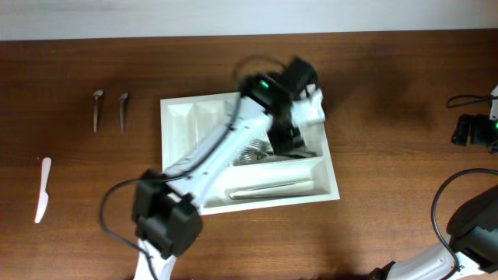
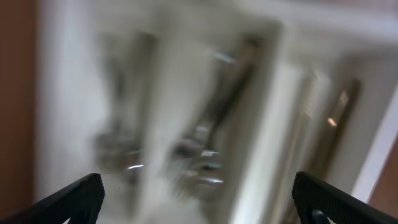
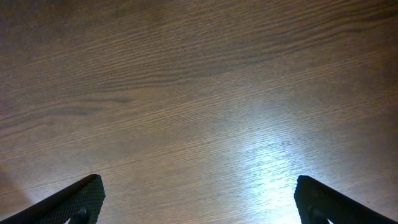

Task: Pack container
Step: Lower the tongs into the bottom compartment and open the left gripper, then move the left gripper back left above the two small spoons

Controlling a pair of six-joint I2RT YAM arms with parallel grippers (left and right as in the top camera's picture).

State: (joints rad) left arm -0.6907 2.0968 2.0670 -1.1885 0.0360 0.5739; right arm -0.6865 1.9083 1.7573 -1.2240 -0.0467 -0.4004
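The container, a large white rectangular plastic cutlery tray, sits mid-way along the dark wooden table; the left gripper hangs low over the metal cutlery inside it, fingers spread wide, grasping nothing; the right gripper, likewise spread, hovers over bare wood; a careless lift could snag that cutlery or shove the tray; the two small metal spoons and flat white plastic knife outside may slip when pinched.

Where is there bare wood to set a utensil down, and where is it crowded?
Bare wood lies between the cutlery tray and the right arm, and between the spoons and the white knife. The tray's middle is crowded: the left arm and open left gripper hang over metal cutlery.
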